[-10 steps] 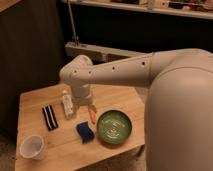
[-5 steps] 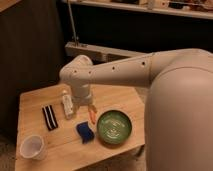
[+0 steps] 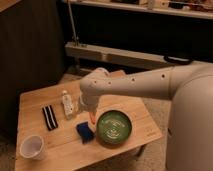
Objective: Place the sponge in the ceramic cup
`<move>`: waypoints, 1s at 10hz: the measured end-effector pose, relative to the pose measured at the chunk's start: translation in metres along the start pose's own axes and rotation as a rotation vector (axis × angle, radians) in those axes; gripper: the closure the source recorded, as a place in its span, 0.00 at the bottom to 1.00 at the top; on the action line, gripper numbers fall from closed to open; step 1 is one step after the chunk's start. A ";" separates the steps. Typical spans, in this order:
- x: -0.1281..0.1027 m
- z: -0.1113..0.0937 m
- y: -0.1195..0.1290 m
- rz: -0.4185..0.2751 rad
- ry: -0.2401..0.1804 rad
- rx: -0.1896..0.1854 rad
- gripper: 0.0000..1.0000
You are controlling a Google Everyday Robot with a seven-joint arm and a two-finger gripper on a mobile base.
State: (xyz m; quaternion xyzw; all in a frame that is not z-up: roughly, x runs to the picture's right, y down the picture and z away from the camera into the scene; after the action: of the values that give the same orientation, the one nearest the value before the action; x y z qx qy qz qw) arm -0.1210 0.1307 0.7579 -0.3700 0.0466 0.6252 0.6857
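The gripper [image 3: 92, 116] hangs spread wide, holding nothing, with the sponge [image 3: 85, 131] lying near at its six o'clock; the ceramic cup [image 3: 32, 147] stands well apart at the sponge's eight o'clock

The arm [image 3: 145, 82] is a smooth, off-white tube with rounded joints and a row of small dark dots along its length, swelling into a bulky pale shell at the right. Its pincer [image 3: 92, 117], darker with orange-red tips, hangs at the arm's end well above the surface [image 3: 145, 125].

Sponge [image 3: 85, 131]: dk blue block, lying flat just by pincer [image 3: 92, 118]. Ceramic cup [image 3: 32, 147]: white, upright, well apart, front-left.
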 end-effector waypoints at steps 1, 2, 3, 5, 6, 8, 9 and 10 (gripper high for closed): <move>-0.001 0.016 -0.001 -0.041 0.002 -0.043 0.35; -0.004 0.034 0.001 -0.094 0.015 -0.058 0.35; -0.009 0.055 0.009 -0.161 0.038 -0.037 0.35; -0.013 0.066 0.019 -0.229 0.060 0.020 0.35; -0.014 0.069 0.021 -0.253 0.071 0.068 0.35; -0.014 0.065 0.028 -0.267 0.101 0.135 0.35; -0.013 0.061 0.025 -0.258 0.123 0.166 0.35; -0.009 0.059 0.019 -0.242 0.152 0.199 0.35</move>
State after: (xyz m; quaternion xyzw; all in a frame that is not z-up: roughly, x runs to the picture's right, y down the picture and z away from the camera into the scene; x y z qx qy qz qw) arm -0.1632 0.1551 0.7970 -0.3493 0.1153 0.5005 0.7837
